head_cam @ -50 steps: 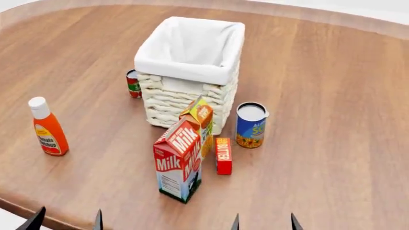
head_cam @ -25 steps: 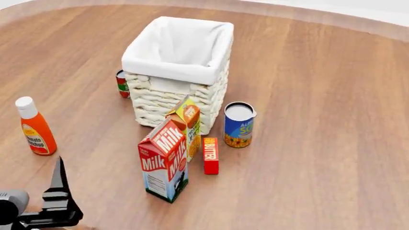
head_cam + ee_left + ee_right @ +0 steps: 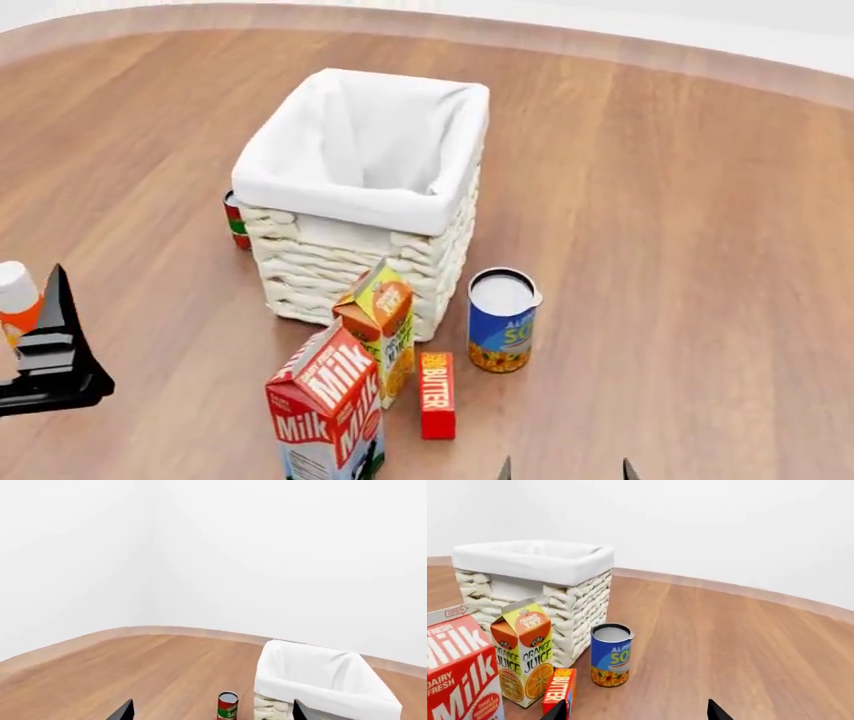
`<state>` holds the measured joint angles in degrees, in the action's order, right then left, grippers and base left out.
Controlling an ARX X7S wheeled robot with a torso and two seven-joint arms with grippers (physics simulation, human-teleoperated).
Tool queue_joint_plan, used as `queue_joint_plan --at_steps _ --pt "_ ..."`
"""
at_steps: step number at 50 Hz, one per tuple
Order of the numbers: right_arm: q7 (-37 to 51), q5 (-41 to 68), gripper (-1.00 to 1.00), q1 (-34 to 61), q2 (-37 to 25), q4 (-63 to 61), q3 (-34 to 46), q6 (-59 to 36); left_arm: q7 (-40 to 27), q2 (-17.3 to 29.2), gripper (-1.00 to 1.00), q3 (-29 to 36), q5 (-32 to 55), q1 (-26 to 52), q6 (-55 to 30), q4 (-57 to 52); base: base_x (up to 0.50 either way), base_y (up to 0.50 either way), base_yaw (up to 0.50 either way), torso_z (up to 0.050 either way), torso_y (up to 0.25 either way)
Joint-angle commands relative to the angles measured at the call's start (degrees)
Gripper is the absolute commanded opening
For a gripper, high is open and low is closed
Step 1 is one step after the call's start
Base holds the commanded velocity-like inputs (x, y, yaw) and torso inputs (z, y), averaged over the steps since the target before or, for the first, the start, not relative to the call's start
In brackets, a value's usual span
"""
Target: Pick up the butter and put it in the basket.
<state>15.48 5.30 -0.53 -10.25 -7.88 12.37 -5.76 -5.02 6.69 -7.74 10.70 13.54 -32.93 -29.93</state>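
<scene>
The butter (image 3: pixel 437 395), a slim red box, stands on the wooden table just in front of the basket (image 3: pixel 320 265). It is right of the milk carton (image 3: pixel 327 415) and the orange juice carton (image 3: pixel 378 325). My right gripper (image 3: pixel 565 470) is open and empty, low at the view's bottom, to the right of the butter and nearer me. In the right wrist view its fingers straddle bare table (image 3: pixel 639 712), and the butter (image 3: pixel 559 692) is just beyond one fingertip. My left gripper (image 3: pixel 54 340) is open and empty at the far left. It faces the basket (image 3: pixel 320 680).
A blue soup can (image 3: pixel 503 320) stands right of the butter. A small red can (image 3: pixel 236 220) stands left of the basket and also shows in the left wrist view (image 3: pixel 227 706). A ketchup bottle (image 3: pixel 16 300) is partly hidden behind my left gripper. The table's curved far edge (image 3: pixel 641 50) runs along the top.
The head view has shifted, so the objects sit lower and further left in the frame. My left gripper has come up at the left. My right fingertips show again at the bottom.
</scene>
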Motion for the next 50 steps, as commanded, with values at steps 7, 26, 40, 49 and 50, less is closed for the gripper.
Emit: queue_joint_plan --at_steps 7,26,40,49,50 --pt "1.7 -0.3 1.0 0.3 -0.1 -0.7 0.6 -0.6 -2.6 0.1 1.0 -0.3 -0.7 2.6 0.8 6.4 0.01 0.0 0.0 0.0 0.0" --pt "1.6 0.9 1.0 -0.4 -1.0 -1.6 1.0 -0.2 -3.3 0.9 1.0 0.9 -0.7 1.7 5.2 8.7 0.37 0.1 0.0 0.0 0.0" --pt "2.6 0.4 1.0 -0.2 -1.2 -1.1 1.3 -0.1 -4.2 1.4 1.0 0.8 -0.1 2.3 6.1 9.7 0.08 0.02 0.0 0.0 -0.134" --pt "3.0 0.5 1.0 0.0 -1.4 -1.0 1.6 -0.4 -4.9 1.8 1.0 0.6 0.4 2.7 5.9 9.8 0.0 0.0 0.0 0.0 -0.25" --pt "3.1 0.5 1.0 0.0 -1.4 -1.0 1.6 -0.4 -5.0 1.9 1.0 0.5 0.5 2.8 5.7 9.7 0.0 0.0 0.0 0.0 -0.25"
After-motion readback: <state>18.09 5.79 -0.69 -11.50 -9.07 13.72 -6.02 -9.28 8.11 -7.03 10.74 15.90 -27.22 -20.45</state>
